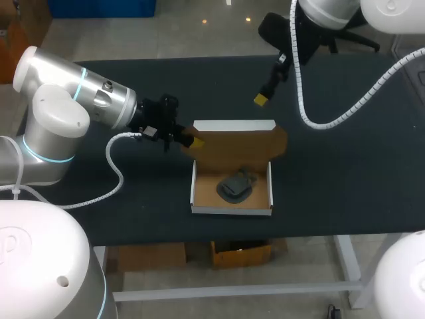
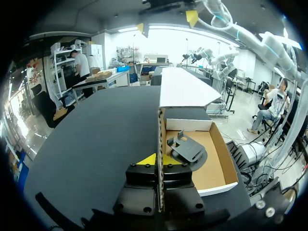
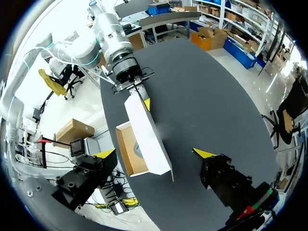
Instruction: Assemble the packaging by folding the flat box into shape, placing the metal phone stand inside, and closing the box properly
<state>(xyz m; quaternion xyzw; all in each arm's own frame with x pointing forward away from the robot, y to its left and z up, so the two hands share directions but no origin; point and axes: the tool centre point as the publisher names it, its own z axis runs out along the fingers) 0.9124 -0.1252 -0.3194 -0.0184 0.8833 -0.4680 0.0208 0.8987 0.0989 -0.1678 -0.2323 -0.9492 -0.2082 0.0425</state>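
On the black table (image 1: 345, 173): a shallow cardboard box (image 1: 231, 209), white outside and brown inside, tray open upward, with the dark grey metal phone stand (image 1: 236, 185) lying inside near the middle. Off the tray's far edge, the hinged lid (image 1: 234, 125), raised and standing about upright, long axis running left to right across the table.

At the lid's left end, the left end effector (image 2: 158, 161), pinching the cardboard edge between both yellow tips, with tray and stand just to the right of the fingers. Above and beyond the lid's white outer face, the right end effector (image 3: 154, 153), spread wide, holding nothing, apart from the cardboard.

Stand in; closing not yet done. Deciding relation for the coming move, as a judgement: tray on the near side of the lid, right end effector on the far side, hence a swing of the lid toward the robot and down over the stand. Left arm nearer, in contact with the cardboard; right arm well placed to press from behind. Risk of the lid twisting if driven from one end only.
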